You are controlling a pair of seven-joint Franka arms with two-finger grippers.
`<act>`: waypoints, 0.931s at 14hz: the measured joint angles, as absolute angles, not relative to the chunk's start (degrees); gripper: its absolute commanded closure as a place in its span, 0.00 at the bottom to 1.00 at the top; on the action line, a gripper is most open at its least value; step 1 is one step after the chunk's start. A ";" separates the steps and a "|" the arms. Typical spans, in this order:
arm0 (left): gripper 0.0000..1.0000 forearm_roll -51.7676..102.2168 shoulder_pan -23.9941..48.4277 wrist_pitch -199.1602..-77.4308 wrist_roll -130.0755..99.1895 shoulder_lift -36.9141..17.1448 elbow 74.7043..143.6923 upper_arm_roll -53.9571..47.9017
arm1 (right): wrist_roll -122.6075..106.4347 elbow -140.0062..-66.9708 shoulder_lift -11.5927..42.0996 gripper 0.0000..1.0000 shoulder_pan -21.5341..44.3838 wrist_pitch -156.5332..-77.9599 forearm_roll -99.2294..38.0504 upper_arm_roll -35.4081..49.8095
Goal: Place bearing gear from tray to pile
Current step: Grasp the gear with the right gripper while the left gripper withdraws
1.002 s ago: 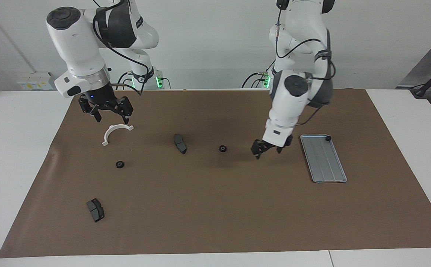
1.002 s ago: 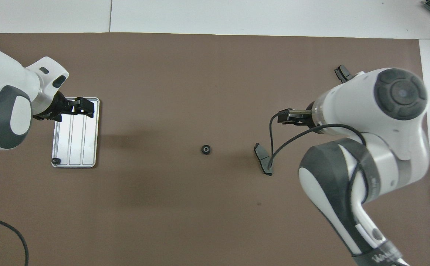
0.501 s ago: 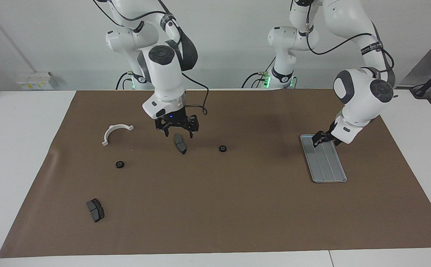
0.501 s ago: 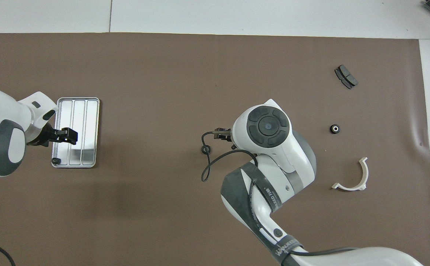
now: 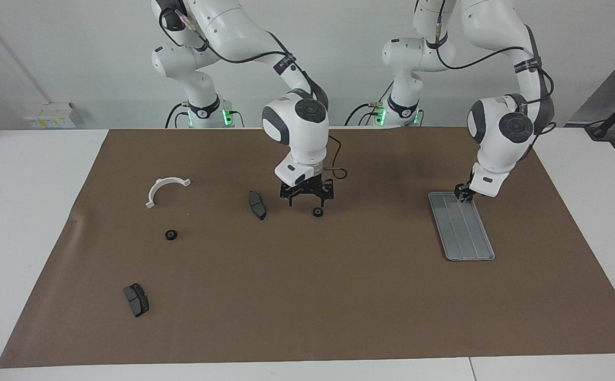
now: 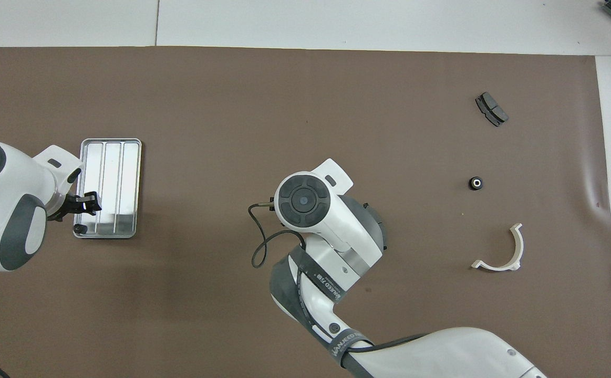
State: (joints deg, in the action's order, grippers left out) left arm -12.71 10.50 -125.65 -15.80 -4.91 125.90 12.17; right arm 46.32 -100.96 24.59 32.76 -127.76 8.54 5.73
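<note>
The grey-blue tray [image 5: 468, 238] lies toward the left arm's end of the table. In the overhead view a small black bearing gear [image 6: 78, 229] sits in the tray's [image 6: 111, 168] corner nearest the robots. My left gripper [image 5: 463, 194] hangs low over that corner and hides the gear in the facing view. It stands just beside the gear in the overhead view [image 6: 89, 203]. My right gripper [image 5: 307, 202] is open and empty, just above a second gear [image 5: 318, 212] on the mat mid-table. The pile's white bracket [image 5: 165, 189] lies toward the right arm's end.
One dark brake pad [image 5: 257, 205] lies beside the right gripper, another [image 5: 136, 299] farther from the robots. A third gear [image 5: 171, 234] lies on the mat beside the bracket. The right arm covers the middle gear and pad in the overhead view.
My right gripper swept down from high up near the brake pad to over the middle gear. My left gripper moved from beside the tray to over its gear corner.
</note>
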 measured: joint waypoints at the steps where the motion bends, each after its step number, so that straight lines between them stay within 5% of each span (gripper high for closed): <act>1: 0.31 -13.74 10.46 -127.17 -16.32 -4.91 126.88 12.21 | 46.67 -100.48 25.88 0.00 33.47 -128.15 8.78 5.72; 6: 0.33 -15.51 10.37 -131.06 -18.83 -4.92 129.70 12.26 | 46.72 -97.05 29.87 0.08 34.61 -130.28 8.97 5.64; 10: 0.38 -17.78 9.58 -131.90 -19.20 -4.93 131.12 12.37 | 46.72 -97.37 30.97 0.36 34.97 -130.99 9.05 5.65; 13: 0.42 -17.89 9.38 -132.04 -19.20 -4.93 131.66 12.37 | 46.74 -97.39 31.05 0.44 34.99 -130.91 9.08 5.64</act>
State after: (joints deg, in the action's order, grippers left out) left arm -17.89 9.38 -132.04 -19.20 -4.93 131.66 12.37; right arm 46.74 -97.39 31.05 34.99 -130.91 9.08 5.64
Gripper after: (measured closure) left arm 0.388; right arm 0.348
